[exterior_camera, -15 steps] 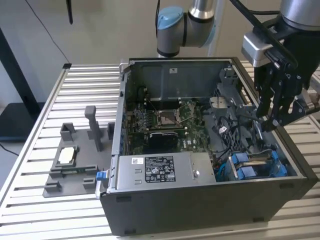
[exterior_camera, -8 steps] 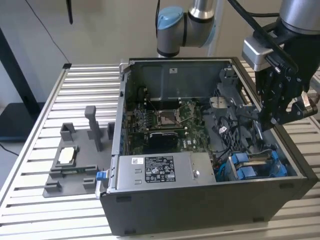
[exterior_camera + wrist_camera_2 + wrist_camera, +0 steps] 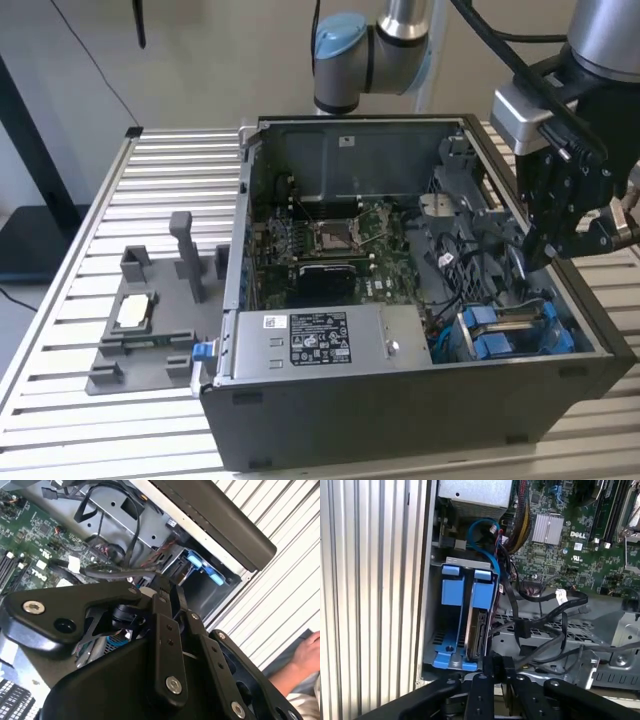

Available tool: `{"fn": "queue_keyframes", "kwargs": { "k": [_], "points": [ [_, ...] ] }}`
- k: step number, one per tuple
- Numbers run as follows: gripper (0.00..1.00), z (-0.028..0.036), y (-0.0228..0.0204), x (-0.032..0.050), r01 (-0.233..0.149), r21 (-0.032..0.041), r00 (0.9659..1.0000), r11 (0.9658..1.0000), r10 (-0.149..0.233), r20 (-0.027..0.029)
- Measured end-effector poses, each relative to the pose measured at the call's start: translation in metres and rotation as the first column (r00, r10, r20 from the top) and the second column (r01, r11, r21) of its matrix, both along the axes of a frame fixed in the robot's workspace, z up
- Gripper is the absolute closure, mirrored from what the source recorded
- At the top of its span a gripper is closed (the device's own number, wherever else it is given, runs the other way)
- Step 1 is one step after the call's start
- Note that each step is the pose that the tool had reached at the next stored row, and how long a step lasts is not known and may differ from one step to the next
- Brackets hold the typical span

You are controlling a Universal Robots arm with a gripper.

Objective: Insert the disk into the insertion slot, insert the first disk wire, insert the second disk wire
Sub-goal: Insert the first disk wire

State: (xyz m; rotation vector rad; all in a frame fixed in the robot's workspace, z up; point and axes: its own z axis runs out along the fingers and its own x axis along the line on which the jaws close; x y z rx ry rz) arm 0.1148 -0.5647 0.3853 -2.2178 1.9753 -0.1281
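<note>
A robotics lab is indicated: an opened computer case (image 3: 400, 415) is set on a slatted bench (image 3: 70, 430) below the gripper (image 3: 537, 250).

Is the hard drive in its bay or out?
In. The disk stands on edge in its blue carrier inside the insertion slot; whether it is fully seated, cannot tell.

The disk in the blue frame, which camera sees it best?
The first wrist view: the disk stands edge-on in its blue frame, close. The exterior view catches it small; the second wrist view, a blue corner.
</note>
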Motion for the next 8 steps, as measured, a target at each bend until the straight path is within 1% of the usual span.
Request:
{"fn": "queue_keyframes", "kwargs": {
  "k": [3,5,6,7,8],
  "points": [
    [0.81,-0.0041,-0.001,0.001,0.008,-0.0002,1.0,1.0,-0.008,-0.0006],
    [0.81,-0.0063,-0.001,0.0048,0.008,-0.0004,1.0,1.0,-0.008,-0.0014],
    [0.81,-0.0071,-0.0011,0.0067,0.008,-0.0017,1.0,1.0,-0.008,-0.0023],
    [0.81,-0.0077,-0.0011,0.0093,0.008,-0.0025,1.0,1.0,-0.008,-0.0052],
    [0.81,-0.0083,-0.001,0.0116,0.008,-0.0027,0.9999,1.0,-0.008,-0.0094]
  ]
}}
